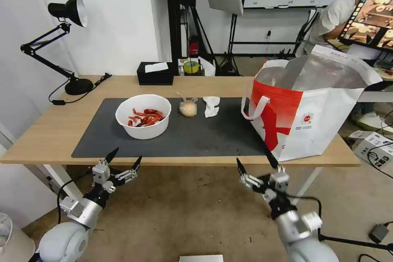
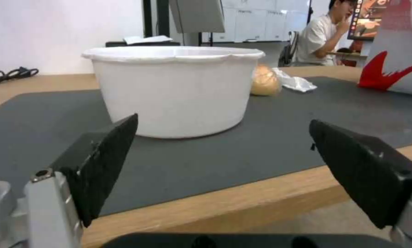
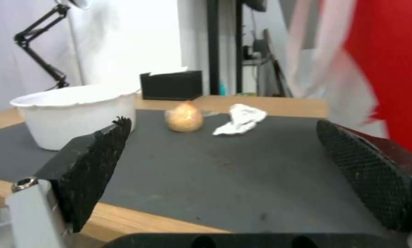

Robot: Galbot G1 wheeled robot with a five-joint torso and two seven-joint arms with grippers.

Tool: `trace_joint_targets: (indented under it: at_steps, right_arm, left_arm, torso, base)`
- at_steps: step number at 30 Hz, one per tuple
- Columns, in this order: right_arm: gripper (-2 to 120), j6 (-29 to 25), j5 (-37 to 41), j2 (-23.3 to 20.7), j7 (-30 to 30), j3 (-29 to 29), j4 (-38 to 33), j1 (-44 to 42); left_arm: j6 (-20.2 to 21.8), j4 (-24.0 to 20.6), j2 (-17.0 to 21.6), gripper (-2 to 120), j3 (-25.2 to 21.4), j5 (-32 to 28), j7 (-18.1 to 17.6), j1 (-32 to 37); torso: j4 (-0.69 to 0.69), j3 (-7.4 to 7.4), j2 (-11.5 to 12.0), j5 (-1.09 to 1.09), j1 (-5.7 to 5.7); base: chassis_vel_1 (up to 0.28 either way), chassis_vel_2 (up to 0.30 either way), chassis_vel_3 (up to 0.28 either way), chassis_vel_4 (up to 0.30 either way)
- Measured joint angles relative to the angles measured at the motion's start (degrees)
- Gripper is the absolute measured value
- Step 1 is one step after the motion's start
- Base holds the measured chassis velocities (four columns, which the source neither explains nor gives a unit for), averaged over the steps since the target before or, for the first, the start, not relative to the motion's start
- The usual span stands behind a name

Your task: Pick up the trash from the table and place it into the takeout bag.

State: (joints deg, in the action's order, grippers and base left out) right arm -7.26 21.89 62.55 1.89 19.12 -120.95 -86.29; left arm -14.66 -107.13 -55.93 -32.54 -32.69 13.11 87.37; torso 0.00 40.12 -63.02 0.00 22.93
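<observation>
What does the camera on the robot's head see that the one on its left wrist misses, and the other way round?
Head view alone: the red shells inside the white bowl, the desk lamp, the takeout bag's open foil-lined top, and the right hand, open before the table edge.

Left wrist view alone: a close side-on look at the bowl's wall, framed by the open left hand.

Both: the bowl, the beige-filled plastic bag, the crumpled tissue, the grey mat, the table and the left hand.
</observation>
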Motion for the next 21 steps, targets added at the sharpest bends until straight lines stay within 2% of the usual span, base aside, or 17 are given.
trace_joint_targets:
  at_steps: [4,11,21]
  right_arm:
    - [100,1.8,0.9,-1.6,0.4,-3.9,2.1,5.6]
    - [100,4.3,1.7,-2.0,2.1,-9.0,5.6,13.4]
    - [100,9.6,5.8,-1.0,8.6,-15.5,11.2,26.6]
  left_arm:
    - [0.0,0.0,0.0,100,-0.5,0.0,0.0,0.5]
    - [0.0,0.1,-0.2,100,-0.9,0.0,-0.1,1.1]
    - [-0.3,0.3,-0.6,100,-2.1,0.2,-0.1,2.4]
  torso:
    - [0.00,0.00,0.0,0.01,0.00]
    - [0.00,0.00,0.0,0.00,0.00]
    - [0.00,0.00,0.0,-0.01,0.00]
  base:
    - [0.000,0.000,0.000,0.000]
    - [0.000,0.000,0.000,0.000]
    - [0.000,0.000,0.000,0.000]
